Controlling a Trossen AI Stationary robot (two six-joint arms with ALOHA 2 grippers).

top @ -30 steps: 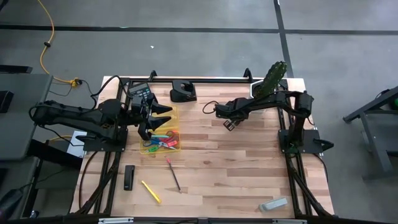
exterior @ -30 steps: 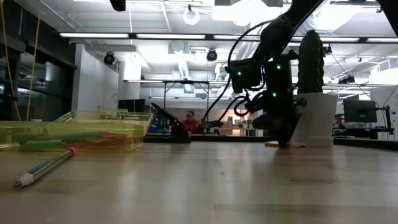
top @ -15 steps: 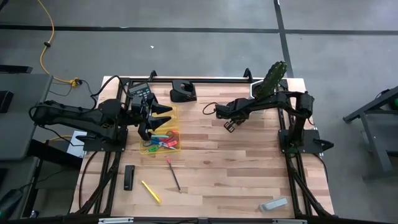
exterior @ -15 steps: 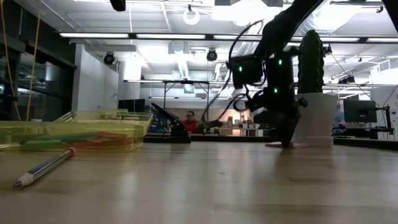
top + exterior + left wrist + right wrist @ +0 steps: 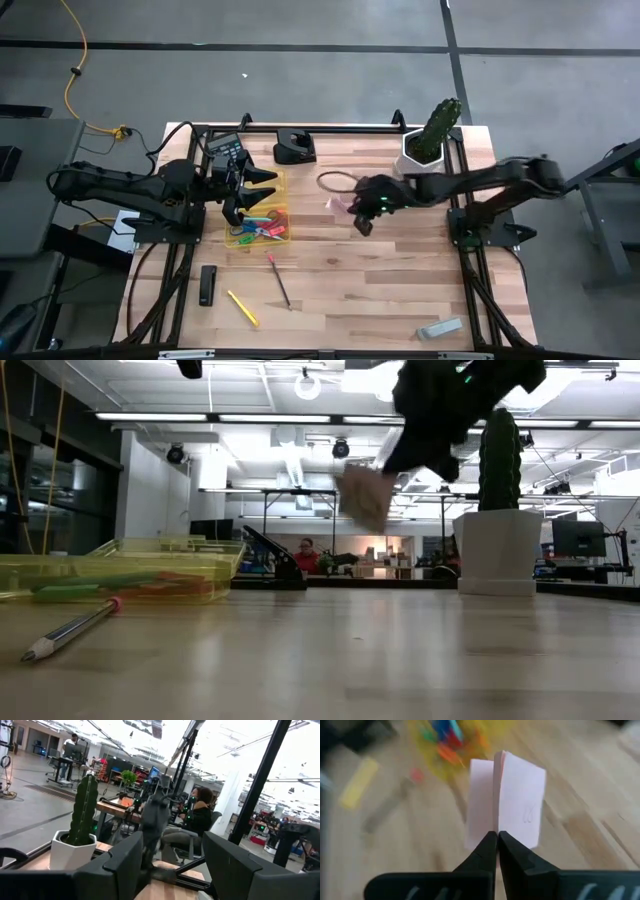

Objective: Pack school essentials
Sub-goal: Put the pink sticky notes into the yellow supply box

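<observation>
right gripper (image 5: pixel 362 213), clamped on the pink note pad (image 5: pixel 343 203) and raised off the table, is seen mid-table, with the yellow tray (image 5: pixel 262 236) lying toward nine o'clock, beside the left gripper (image 5: pixel 243 192), which is held open.

Two dark, near-black arms of jointed links flank a wooden table. The left arm (image 5: pixel 120 188) is a run of matte black tubes and bulky joint housings, ending in angular black fingers (image 5: pixel 122 865) with flat, wedge-shaped faces. The right arm (image 5: pixel 480 182) is slimmer along its forearm, with a loop of black cable (image 5: pixel 335 180) curling off the wrist and small green lights (image 5: pixel 383 205) glowing there. Its fingers (image 5: pixel 487 855) are smooth black plastic, tapering to narrow points.
</observation>
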